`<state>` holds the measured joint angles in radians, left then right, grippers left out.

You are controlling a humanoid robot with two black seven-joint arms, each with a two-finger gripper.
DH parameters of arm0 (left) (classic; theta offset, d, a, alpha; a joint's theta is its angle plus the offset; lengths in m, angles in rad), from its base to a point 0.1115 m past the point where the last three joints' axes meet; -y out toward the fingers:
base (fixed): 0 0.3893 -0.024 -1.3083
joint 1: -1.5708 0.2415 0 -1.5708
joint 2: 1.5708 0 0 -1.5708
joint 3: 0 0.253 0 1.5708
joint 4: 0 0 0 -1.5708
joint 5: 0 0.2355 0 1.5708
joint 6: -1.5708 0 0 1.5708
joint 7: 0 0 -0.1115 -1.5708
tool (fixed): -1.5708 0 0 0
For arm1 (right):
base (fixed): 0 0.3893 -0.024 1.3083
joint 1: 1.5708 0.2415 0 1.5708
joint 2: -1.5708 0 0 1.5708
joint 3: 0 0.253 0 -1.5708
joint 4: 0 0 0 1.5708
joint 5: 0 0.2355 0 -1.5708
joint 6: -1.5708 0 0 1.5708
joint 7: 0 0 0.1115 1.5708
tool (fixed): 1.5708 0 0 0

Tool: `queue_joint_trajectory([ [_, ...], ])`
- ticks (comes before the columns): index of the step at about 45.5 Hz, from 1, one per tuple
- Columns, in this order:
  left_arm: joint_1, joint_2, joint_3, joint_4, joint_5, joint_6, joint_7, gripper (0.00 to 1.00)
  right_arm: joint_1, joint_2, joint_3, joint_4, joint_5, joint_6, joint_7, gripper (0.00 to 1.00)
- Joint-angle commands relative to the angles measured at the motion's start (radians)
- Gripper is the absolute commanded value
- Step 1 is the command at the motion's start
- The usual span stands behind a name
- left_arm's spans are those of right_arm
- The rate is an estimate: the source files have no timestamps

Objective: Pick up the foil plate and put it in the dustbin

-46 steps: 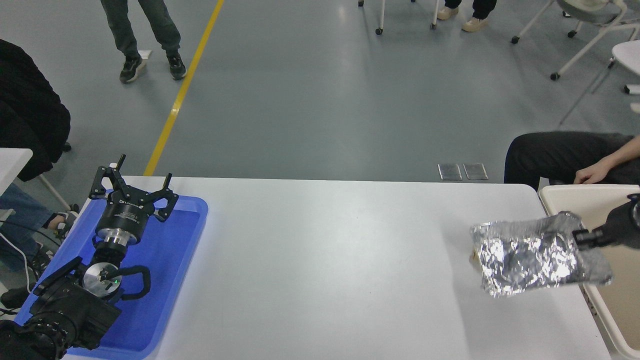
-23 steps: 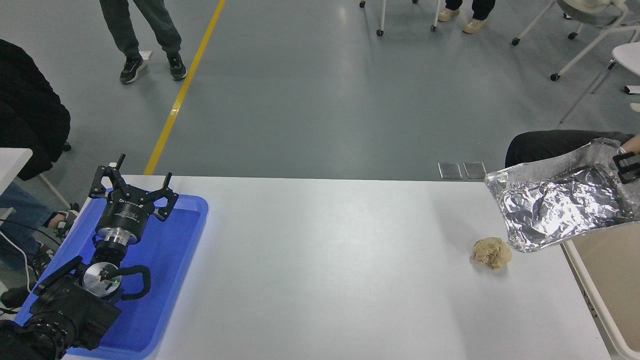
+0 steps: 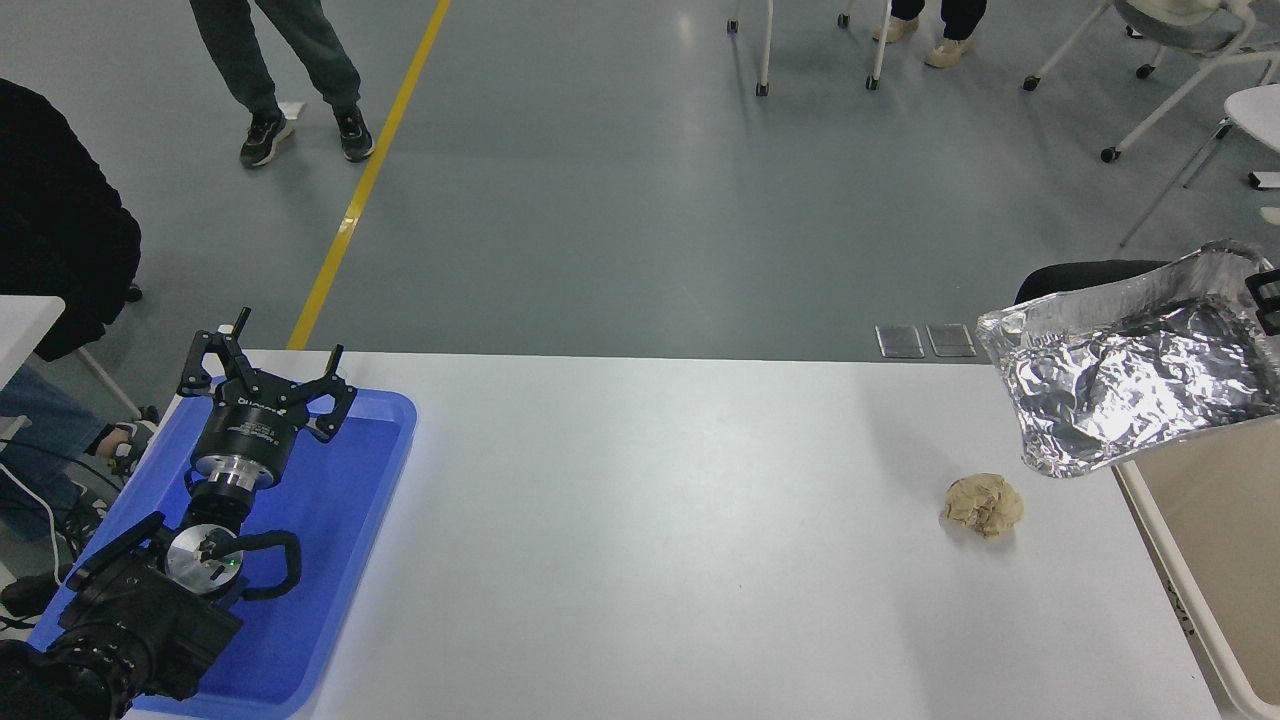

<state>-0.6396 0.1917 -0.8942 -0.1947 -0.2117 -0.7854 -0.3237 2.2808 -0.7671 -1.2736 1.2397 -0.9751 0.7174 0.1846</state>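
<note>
In the head view, the blue tray [image 3: 340,560] lies along the left edge of the white table [image 3: 660,540], and the only thing over it is the parked left gripper [image 3: 262,385], its fingers spread wide and closed on nothing. Off the table's right edge stands the cream dustbin [image 3: 1215,530]; only its rim and a stretch of inner wall show, and nothing can be seen inside that part.

The foil plate [image 3: 1130,385] hangs in the air above the table's far right corner and the dustbin's far end, tilted so its crinkled hollow faces the camera, touching neither. The right gripper [image 3: 1268,300] enters at the right edge of the picture and pinches the plate's far right rim; only a black sliver of it shows, the arm being out of frame.

A crumpled tan paper ball [image 3: 984,504] sits on the table just below the plate, near the right edge.

Against half a second ago, the plate has risen slightly and drifted right; the paper ball, tray and left arm lie as they did.
</note>
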Motion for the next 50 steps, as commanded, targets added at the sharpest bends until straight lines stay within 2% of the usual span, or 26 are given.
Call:
queue_joint_trajectory([
  [1,0.001,0.002,0.000,0.000,0.000,0.000,0.000,1.00,0.002,-0.012,-0.052,-0.025,-0.028,-0.001,0.001,0.00],
  [12,0.001,0.002,0.000,0.000,0.000,0.000,-0.002,1.00,-0.170,-0.110,-0.052,-0.278,-0.163,-0.061,0.019,0.00],
  [21,0.001,0.002,0.000,0.000,0.000,0.000,-0.002,1.00,-0.455,-0.124,-0.050,-0.469,-0.165,-0.286,0.061,0.00],
  [30,0.001,0.002,0.000,0.000,0.000,0.000,-0.002,1.00,-0.739,-0.124,0.016,-0.624,-0.123,-0.456,0.052,0.00],
  [37,0.001,0.002,0.000,0.000,0.000,0.000,-0.002,1.00,-1.001,-0.109,0.161,-0.795,-0.077,-0.512,0.047,0.00],
  [45,0.002,0.003,0.000,0.000,0.000,0.000,-0.002,1.00,-1.248,-0.034,0.361,-0.937,-0.016,-0.520,0.041,0.00],
  [50,0.003,0.005,0.000,0.000,0.000,0.000,-0.002,1.00,-1.334,0.005,0.450,-0.988,0.042,-0.520,0.021,0.00],
])
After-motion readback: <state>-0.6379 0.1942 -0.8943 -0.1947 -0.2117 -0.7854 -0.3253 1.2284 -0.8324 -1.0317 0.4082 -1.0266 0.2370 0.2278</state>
